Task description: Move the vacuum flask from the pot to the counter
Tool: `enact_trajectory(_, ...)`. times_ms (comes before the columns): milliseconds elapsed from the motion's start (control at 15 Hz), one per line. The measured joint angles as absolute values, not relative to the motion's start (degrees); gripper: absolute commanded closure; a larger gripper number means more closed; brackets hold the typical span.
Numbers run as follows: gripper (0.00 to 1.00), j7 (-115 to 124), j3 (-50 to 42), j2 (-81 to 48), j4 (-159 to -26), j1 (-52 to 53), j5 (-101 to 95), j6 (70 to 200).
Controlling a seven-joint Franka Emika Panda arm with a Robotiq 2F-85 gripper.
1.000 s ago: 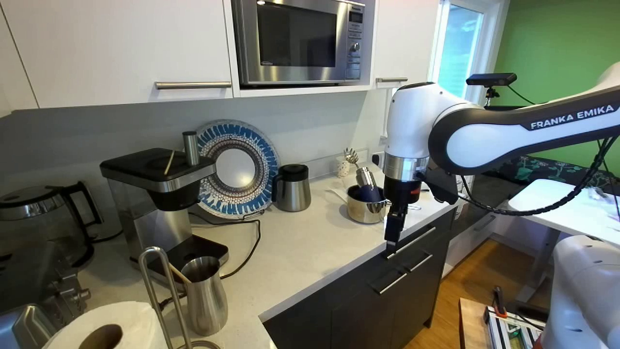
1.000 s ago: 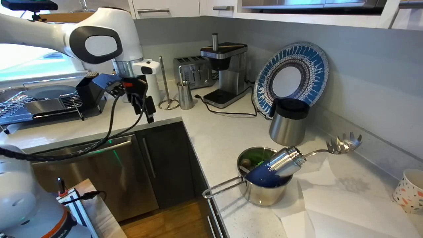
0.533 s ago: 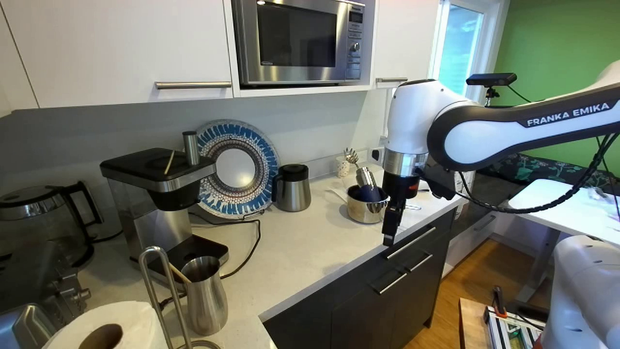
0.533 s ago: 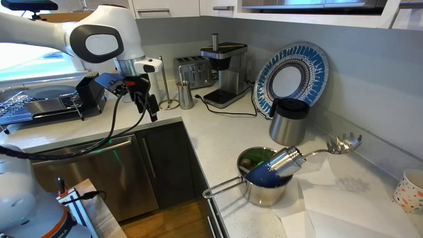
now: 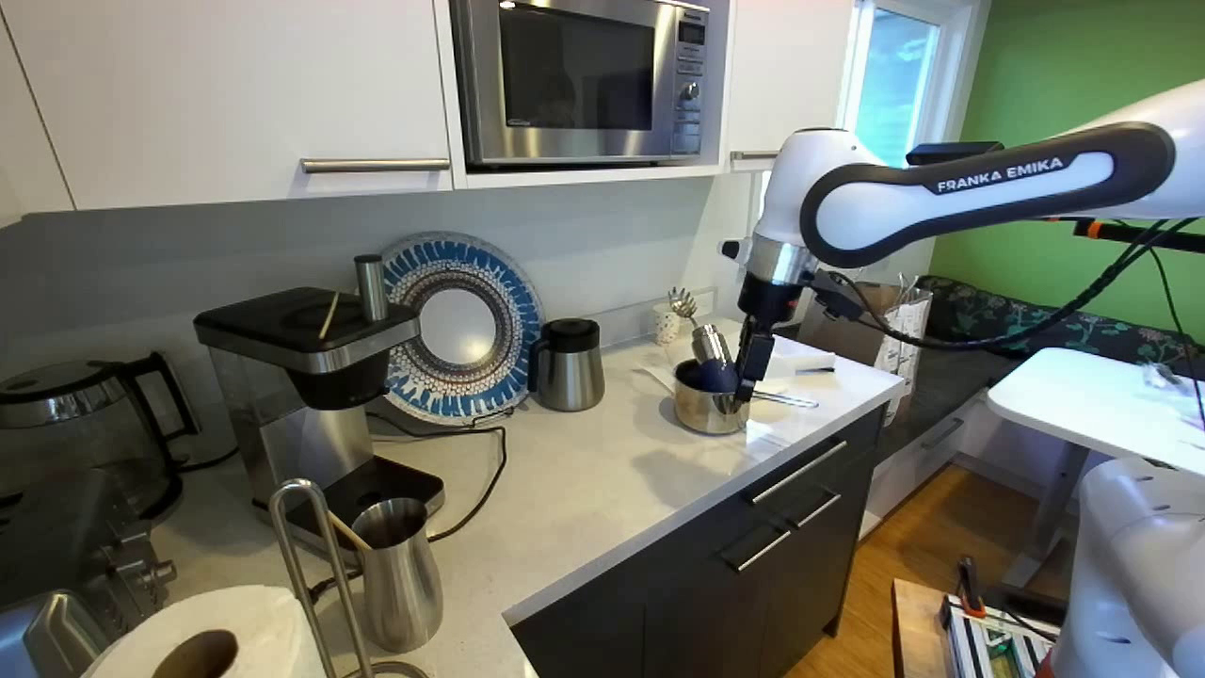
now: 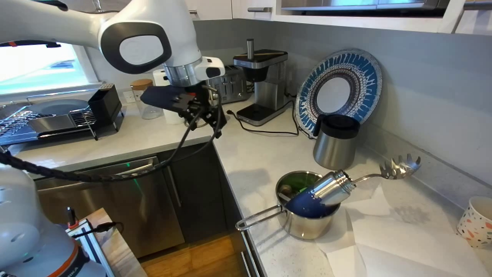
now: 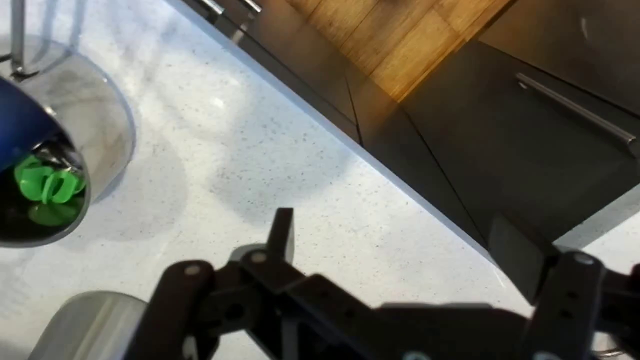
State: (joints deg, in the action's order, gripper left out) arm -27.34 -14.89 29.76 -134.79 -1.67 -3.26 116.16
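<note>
The vacuum flask (image 6: 321, 196) leans tilted in the pot, its blue body low inside and its bare steel neck out past the rim; no black cap shows. It also shows in an exterior view (image 5: 713, 360), and its blue side shows in the wrist view (image 7: 22, 122). The small steel pot (image 6: 307, 227) stands on the pale counter (image 6: 253, 173), near its front edge. My gripper (image 7: 397, 230) is open and empty above the counter, with the pot to the left of its jaws. In one exterior view the gripper (image 5: 747, 388) (image 6: 218, 132) is apart from pot and flask; in the other its fingers overlap the pot.
A steel jug with a black lid (image 6: 335, 144) stands behind the pot; it shows in the wrist view (image 7: 92, 325). The pot's handle (image 6: 258, 217) juts over the front edge. A pasta server (image 6: 399, 169) sticks out beside the flask. A coffee maker (image 5: 311, 377) stands farther along.
My gripper has risen and moved over the counter toward the pot's end, right in one view and up in another. The flask and pot have not moved.
</note>
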Motion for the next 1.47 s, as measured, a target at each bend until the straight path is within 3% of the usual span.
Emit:
enact_trajectory(400,0.0,-46.0,-21.8,18.8,-123.4,-4.5,-7.5,116.5)
enact_trajectory(800,0.0,-47.1,-22.4,7.5,-117.1,-10.0,-10.1,129.2)
enact_trajectory(1267,0.0,-46.0,-21.8,6.3,-115.6,-10.7,-10.1,129.1)
enact_trajectory(1467,0.0,-41.8,-21.5,4.5,-112.6,-12.1,-9.6,121.9)
